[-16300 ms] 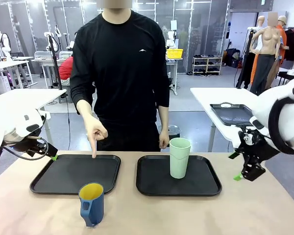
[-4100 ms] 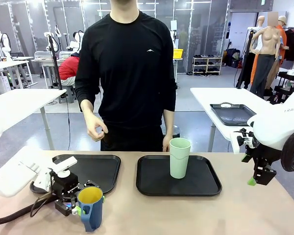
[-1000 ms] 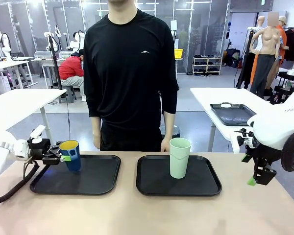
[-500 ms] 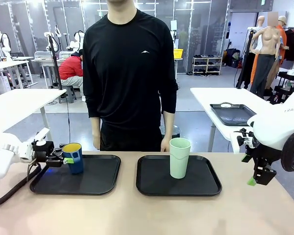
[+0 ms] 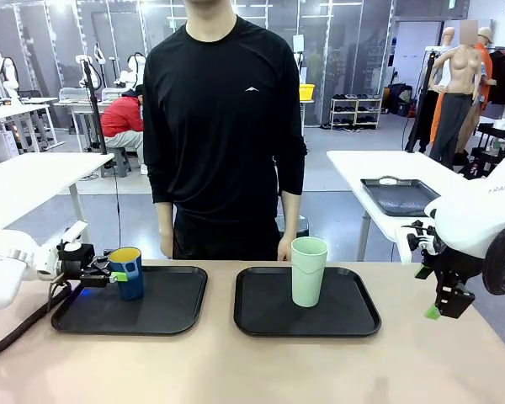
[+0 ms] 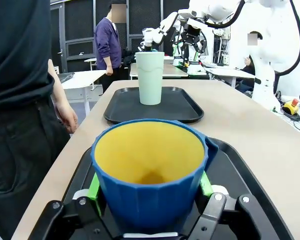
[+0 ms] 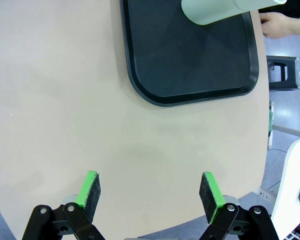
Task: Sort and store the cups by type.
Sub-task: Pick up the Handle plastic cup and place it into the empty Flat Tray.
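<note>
The dark blue handled mug [image 5: 129,273], yellow inside, stands upright near the middle of the left black tray [image 5: 164,307]. My left gripper [image 5: 113,274] is shut on the mug, coming in level from the left. In the left wrist view the mug [image 6: 149,175] sits between the green pads [image 6: 94,187] of my left gripper [image 6: 149,192]; I cannot tell whether its base touches the tray. The mint-green tumbler [image 5: 308,271] stands upright on the right black tray [image 5: 349,313]. My right gripper [image 5: 438,308] hangs open above the table's right end, and over bare tabletop in its own view [image 7: 151,194].
A person in black stands at the far edge of the table, arms down, one hand [image 7: 280,22] near the right tray's far side [image 7: 190,65]. The tumbler [image 6: 150,77] is far from the left gripper. Bare tabletop [image 5: 261,370] runs in front of both trays.
My left gripper has carried the blue mug from in front of the left tray to over it. The right arm and the tumbler have not moved.
</note>
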You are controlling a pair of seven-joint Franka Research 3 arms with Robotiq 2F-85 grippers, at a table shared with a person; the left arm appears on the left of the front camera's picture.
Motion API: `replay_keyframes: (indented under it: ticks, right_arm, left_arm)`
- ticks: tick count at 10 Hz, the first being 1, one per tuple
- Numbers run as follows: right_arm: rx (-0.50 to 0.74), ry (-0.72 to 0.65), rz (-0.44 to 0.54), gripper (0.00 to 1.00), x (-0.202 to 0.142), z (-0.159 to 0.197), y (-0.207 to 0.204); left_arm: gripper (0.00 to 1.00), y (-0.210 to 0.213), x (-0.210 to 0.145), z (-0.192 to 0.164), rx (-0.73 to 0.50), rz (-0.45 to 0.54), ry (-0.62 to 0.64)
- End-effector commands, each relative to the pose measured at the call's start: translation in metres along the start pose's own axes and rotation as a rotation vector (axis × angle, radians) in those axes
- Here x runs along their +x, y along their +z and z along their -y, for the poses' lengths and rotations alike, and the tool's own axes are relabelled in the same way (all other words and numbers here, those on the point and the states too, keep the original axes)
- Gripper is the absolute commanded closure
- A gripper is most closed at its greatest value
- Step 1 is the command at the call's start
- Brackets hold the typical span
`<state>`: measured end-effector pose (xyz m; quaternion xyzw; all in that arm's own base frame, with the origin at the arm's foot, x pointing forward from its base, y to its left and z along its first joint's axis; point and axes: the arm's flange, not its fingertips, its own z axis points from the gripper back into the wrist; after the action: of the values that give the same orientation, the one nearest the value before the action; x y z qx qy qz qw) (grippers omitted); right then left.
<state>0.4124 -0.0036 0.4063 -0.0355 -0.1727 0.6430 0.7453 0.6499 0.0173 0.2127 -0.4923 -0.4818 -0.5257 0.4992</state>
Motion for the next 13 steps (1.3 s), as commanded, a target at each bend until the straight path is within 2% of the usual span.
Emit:
replay_keyframes:
  ticks: [1, 2, 3, 8, 13]
  right_arm:
    - [-0.012, -0.019, -0.016, 0.00, 0.002, -0.001, -0.003]
    - [-0.012, -0.019, -0.016, 0.00, 0.002, -0.001, -0.003]
    - [-0.012, -0.019, -0.016, 0.00, 0.002, -0.001, -0.003]
    - [-0.012, -0.019, -0.016, 0.00, 0.002, -0.001, -0.003]
    - [-0.012, -0.019, -0.016, 0.00, 0.002, -0.001, -0.003]
  left_arm:
    - [0.20, 0.001, -0.013, -0.009, -0.021, -0.024, 0.037]
    - [0.20, 0.000, -0.014, -0.009, -0.020, -0.024, 0.045]
    - [0.01, 0.001, -0.015, -0.009, -0.021, -0.027, 0.054]
    - [0.00, 0.012, -0.013, -0.007, -0.005, -0.030, 0.071]
    - [0.00, 0.049, -0.008, 0.006, 0.089, -0.041, 0.067]
